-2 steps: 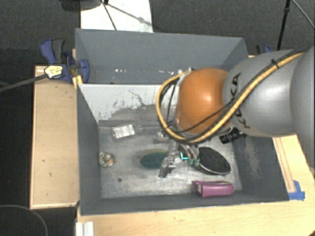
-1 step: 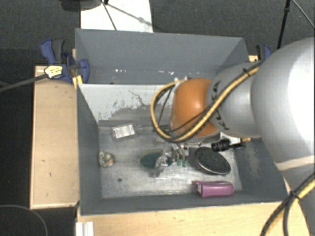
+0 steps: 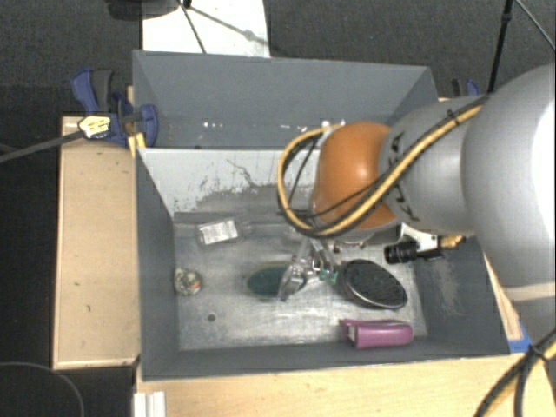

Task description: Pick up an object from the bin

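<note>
Sitting just right of the dark green oval (image 3: 265, 281), the gripper (image 3: 295, 283), opening unclear.

Five loose things, one apiece
Silvery packet (image 3: 217, 232), small speckled ball (image 3: 187, 281), dark green oval (image 3: 265, 281), black oval disc (image 3: 374, 286), purple tube (image 3: 379, 333).

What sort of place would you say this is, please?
Probably a robotics lab's bin-picking cell. A silver robot arm with an orange wrist cover and looped cables reaches into a grey metal bin, its gripper by a dark green oval thing; a black oval disc and a purple tube lie near.
</note>
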